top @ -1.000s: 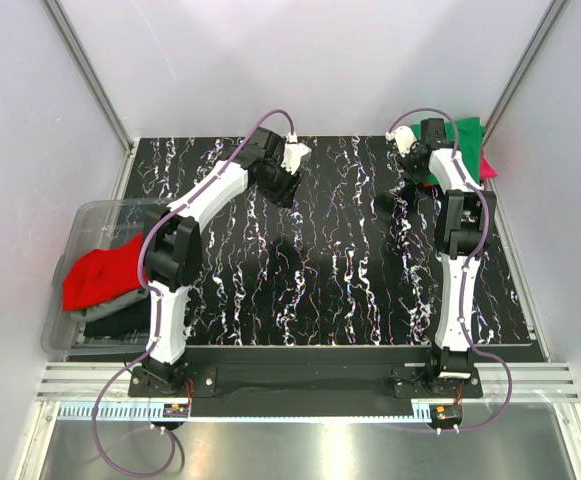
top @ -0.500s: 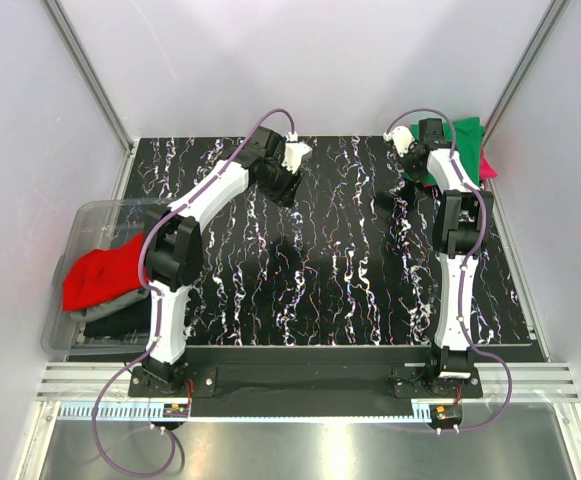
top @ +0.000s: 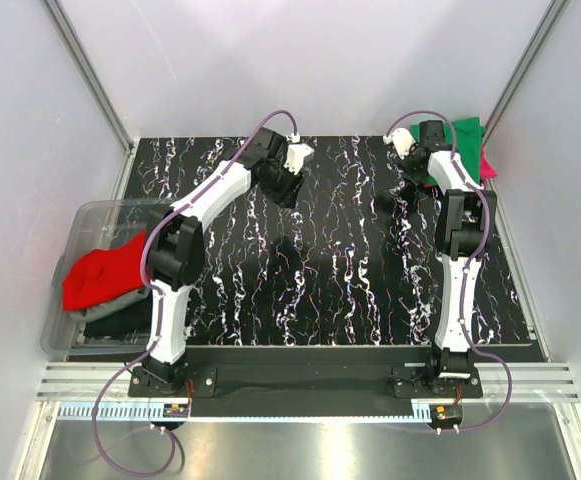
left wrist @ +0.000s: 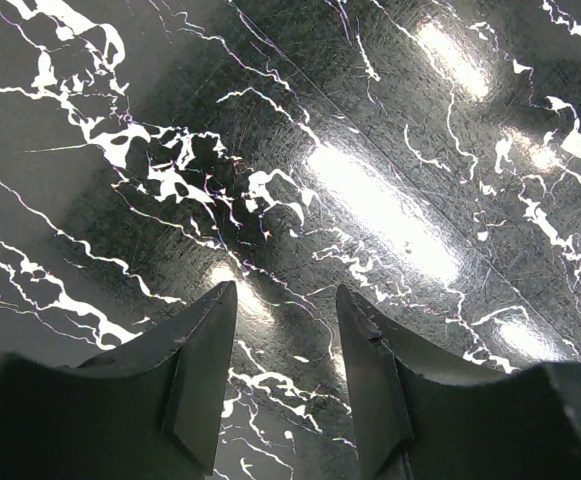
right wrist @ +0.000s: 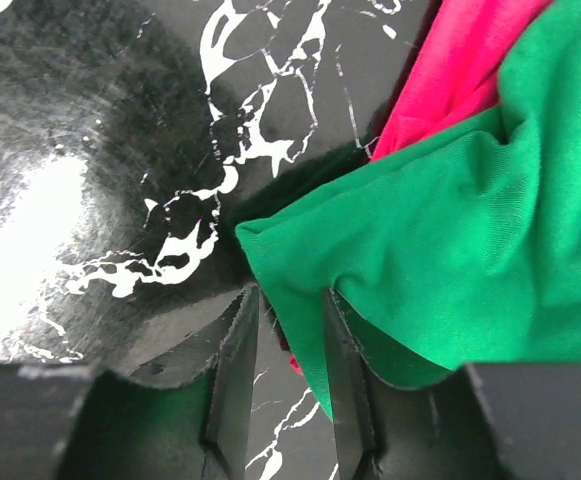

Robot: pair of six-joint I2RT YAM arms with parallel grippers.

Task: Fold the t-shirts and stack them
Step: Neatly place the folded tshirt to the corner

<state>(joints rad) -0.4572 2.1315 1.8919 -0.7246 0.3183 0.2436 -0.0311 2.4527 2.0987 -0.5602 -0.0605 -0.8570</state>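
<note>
Right wrist: right hand newly ajar

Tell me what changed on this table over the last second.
Very little. The right gripper shifted slightly at the edge of the bright green cloth t-shirt; its jaws stand apart and nothing is lifted. The left gripper barely moved and is open and empty. The magenta-pink cloth t-shirt, the red cloth t-shirt and the clear plastic bin stayed put.
</note>
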